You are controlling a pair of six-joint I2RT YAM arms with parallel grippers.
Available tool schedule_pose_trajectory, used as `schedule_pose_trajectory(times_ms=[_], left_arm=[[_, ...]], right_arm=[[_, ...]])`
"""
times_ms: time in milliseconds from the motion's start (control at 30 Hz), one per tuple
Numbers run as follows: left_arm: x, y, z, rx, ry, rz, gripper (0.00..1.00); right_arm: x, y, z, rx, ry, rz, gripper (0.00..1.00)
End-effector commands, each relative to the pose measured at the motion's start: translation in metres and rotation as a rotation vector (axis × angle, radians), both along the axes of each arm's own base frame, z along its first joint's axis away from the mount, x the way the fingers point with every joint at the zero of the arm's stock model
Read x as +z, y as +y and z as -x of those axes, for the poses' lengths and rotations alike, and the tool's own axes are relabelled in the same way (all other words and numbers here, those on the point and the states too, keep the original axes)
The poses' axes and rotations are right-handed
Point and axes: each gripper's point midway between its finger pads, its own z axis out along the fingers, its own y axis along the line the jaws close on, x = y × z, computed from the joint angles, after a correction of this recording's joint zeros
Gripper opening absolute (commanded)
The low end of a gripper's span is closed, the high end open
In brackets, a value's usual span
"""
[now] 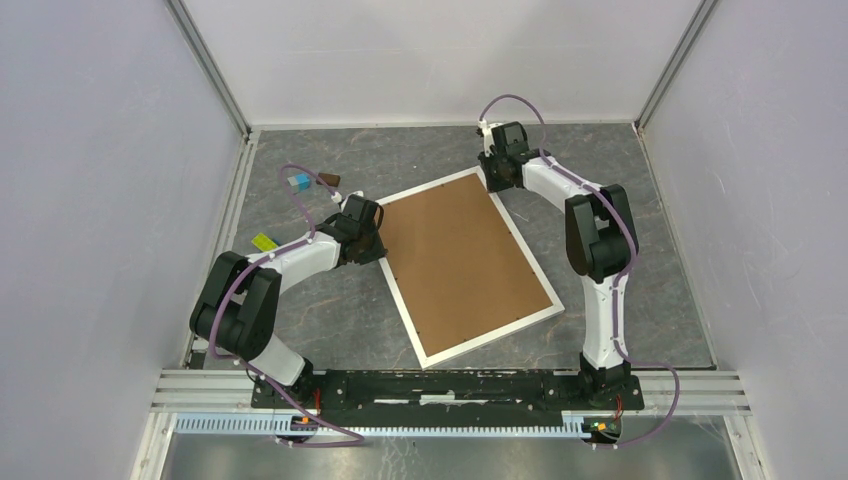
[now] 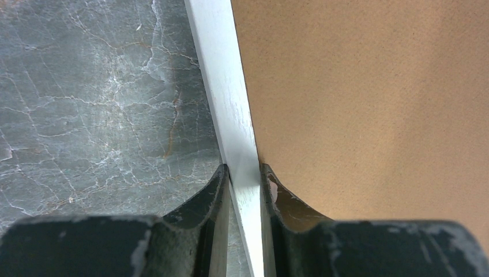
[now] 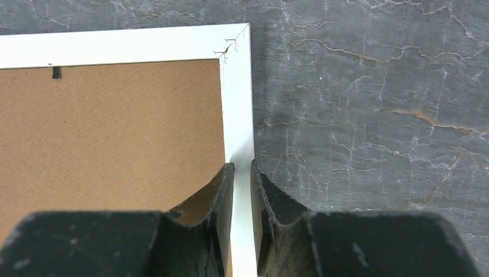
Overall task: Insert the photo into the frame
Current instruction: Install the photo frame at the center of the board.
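- The thin-edged white rectangular picture frame (image 1: 490, 336) lies back-up and askew on the grey marbled surface (image 1: 330, 320), with a plain brown backing board (image 1: 465, 262) filling it.
- The left gripper (image 2: 245, 170) pinches its left rail and the right gripper (image 3: 242, 167) is opening over the rail near the far corner, likely to steady or lift it.
- The photo isn't visible.

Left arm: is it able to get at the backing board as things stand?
Likely yes, once it lets go. The left tool is shut on the frame edge, and the board lies bare right beside it with nothing on top.
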Motion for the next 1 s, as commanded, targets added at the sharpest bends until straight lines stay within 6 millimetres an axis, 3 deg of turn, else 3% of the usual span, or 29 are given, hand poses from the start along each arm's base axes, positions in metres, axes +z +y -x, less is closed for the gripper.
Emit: schedule_pose_trajectory(times_ms=[0, 267, 367, 500, 567, 633, 833, 967], left_arm=[[-0.023, 0.0, 0.016, -0.065, 0.066, -0.031, 0.02], [-0.023, 0.0, 0.016, -0.065, 0.065, -0.03, 0.02], [-0.023, 0.0, 0.016, -0.064, 0.066, -0.029, 0.02], [-0.023, 0.0, 0.016, -0.064, 0.067, -0.03, 0.02], [-0.023, 0.001, 0.016, -0.064, 0.067, -0.032, 0.02], [-0.023, 0.0, 0.016, -0.064, 0.067, -0.031, 0.02], [-0.024, 0.0, 0.016, -0.065, 0.07, -0.032, 0.02], [-0.023, 0.0, 0.016, -0.064, 0.068, -0.031, 0.02]], right_arm=[[-0.043, 0.029, 0.033, 0.078, 0.13, 0.013, 0.25], [-0.047, 0.032, 0.044, 0.075, 0.142, 0.025, 0.27], [-0.023, 0.028, 0.03, 0.053, 0.094, 0.012, 0.31], [0.026, 0.023, 0.005, 0.047, 0.022, 0.028, 0.42], [0.051, 0.014, -0.004, 0.03, -0.033, 0.075, 0.48], [0.063, 0.0, -0.007, 0.023, -0.059, 0.135, 0.52], [0.061, -0.019, -0.012, 0.044, -0.043, 0.219, 0.52], [0.056, -0.023, -0.019, 0.042, -0.027, 0.251, 0.62]])
